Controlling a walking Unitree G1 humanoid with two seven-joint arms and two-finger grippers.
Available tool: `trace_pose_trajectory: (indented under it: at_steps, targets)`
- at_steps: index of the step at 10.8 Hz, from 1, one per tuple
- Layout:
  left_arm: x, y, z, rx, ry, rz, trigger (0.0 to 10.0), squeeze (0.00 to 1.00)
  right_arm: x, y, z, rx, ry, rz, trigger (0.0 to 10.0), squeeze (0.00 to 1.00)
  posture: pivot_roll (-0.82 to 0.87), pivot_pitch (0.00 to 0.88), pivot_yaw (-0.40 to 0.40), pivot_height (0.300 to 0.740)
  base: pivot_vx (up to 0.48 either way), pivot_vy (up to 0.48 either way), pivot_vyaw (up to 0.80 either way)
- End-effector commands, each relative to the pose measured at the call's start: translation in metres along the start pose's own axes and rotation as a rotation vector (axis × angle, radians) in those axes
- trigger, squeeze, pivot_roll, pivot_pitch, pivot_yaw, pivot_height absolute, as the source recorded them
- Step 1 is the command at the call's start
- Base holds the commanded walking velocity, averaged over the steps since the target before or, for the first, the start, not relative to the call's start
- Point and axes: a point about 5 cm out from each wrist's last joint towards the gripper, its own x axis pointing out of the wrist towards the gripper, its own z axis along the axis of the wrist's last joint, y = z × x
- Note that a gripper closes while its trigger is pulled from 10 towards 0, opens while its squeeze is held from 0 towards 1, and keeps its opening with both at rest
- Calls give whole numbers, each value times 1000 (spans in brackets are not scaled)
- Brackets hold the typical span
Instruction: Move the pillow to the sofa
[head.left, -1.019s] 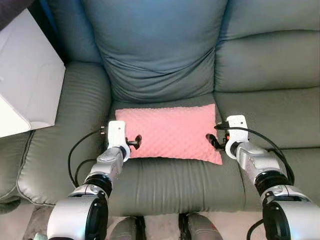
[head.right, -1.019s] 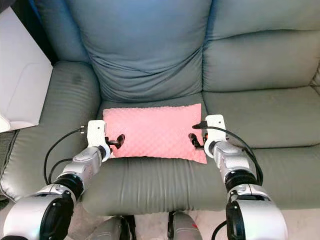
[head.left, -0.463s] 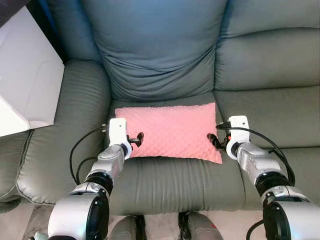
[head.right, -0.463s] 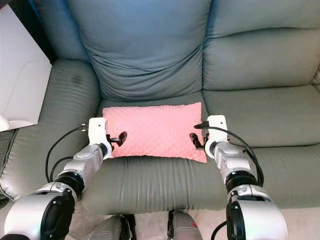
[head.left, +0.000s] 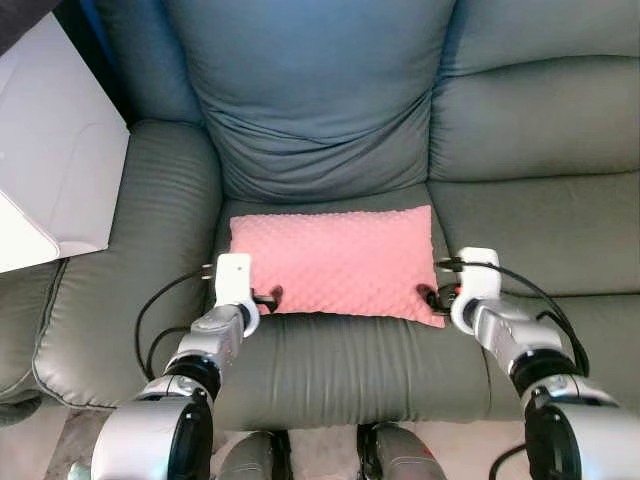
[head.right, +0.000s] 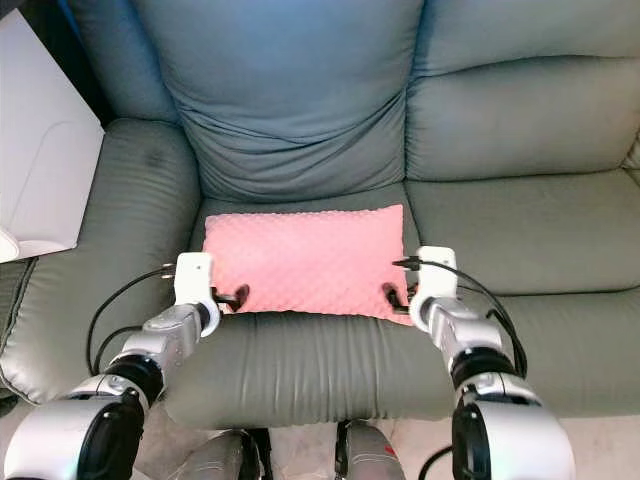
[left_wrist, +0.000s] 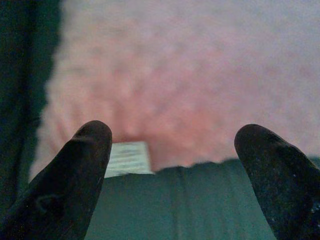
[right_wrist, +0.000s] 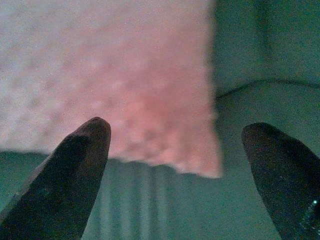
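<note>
— White, that box (head.left: 50, 170) at the far left, leaning on the sofa's arm (head.left: 150, 250); what comes after it?

— The left gripper (head.left: 268, 297), fingers (left_wrist: 75, 170) spread apart and holding nothing, at the pillow's near left corner; a small white tag (left_wrist: 127, 158) sticks out from under the pillow there.

— And the pillow?

— Pink, dimpled, lying flat on the grey-green sofa (head.left: 340, 360) seat, just in front of the back cushion (head.left: 320, 100); the pillow (head.left: 335, 262) sits between both grippers.

— The right side?

— The right gripper (head.left: 432, 297), likewise spread wide and empty, by the near right corner.
</note>
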Motion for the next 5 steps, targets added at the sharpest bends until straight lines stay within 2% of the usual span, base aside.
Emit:
trace_pose_trajectory:
  at_steps: [1, 3, 4, 5]
  targets:
    - [-1, 0, -8, 29, 49, -28, 10000, 0, 2, 11, -16, 11, 81, 92, 10000, 0, -120, 287, 76, 740, 0, 0, 0]
    - [-3, 1, -21, 36, 91, -42, 10000, 0, 1, 5, -32, 27, 132, 59, 10000, 0, -116, 288, 77, 740, 0, 0, 0]
    - [-4, 2, -33, 17, 140, -33, 10000, 0, 0, 2, -39, 18, 167, 46, 10000, 0, -111, 286, 77, 740, 0, 0, 0]
    - [-5, 1, -38, 38, 163, -39, 10000, 0, 0, 1, -44, 14, 199, 43, 10000, 0, -112, 284, 75, 740, 0, 0, 0]
